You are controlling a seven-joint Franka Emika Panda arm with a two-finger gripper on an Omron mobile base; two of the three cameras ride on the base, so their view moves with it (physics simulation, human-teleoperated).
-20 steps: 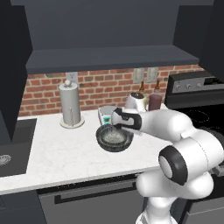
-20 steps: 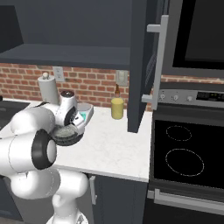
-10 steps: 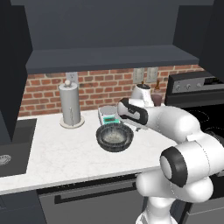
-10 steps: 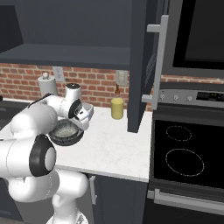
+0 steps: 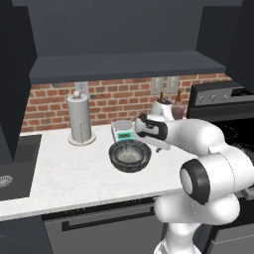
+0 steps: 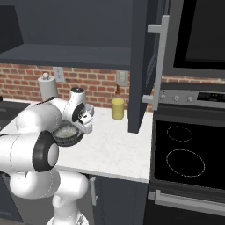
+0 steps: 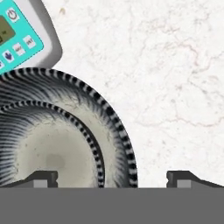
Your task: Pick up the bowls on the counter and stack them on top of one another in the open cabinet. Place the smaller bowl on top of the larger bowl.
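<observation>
The larger bowl [image 5: 130, 156] [image 6: 66, 133] [image 7: 114, 131] rests on the white counter [image 5: 69, 173] [image 7: 166, 65], in front of the scale. Inside it runs a second, smaller striped rim with a pale floor, which looks like the smaller bowl [image 7: 48, 148] nested there. My gripper [image 5: 159, 147] [image 6: 87, 126] [image 7: 113, 179] hovers open just above the bowl's right edge; one fingertip [image 7: 46, 177] is over the bowl, the other over bare counter, nothing held. The open cabinet [image 5: 129, 67] [image 6: 66, 55] spans the wall above, its shelf floor bare.
A white-and-teal scale [image 5: 123, 131] [image 7: 17, 35] sits behind the bowl. A paper towel stand [image 5: 80, 119] is at the back left, a sink [image 5: 10, 168] at far left. A yellow bottle [image 6: 117, 108] stands near a dark cabinet side, with the stovetop [image 6: 184, 154] to the right.
My hand has lifted a little off the large bowl and drifted to its right side. The bowl has stayed in place on the counter.
</observation>
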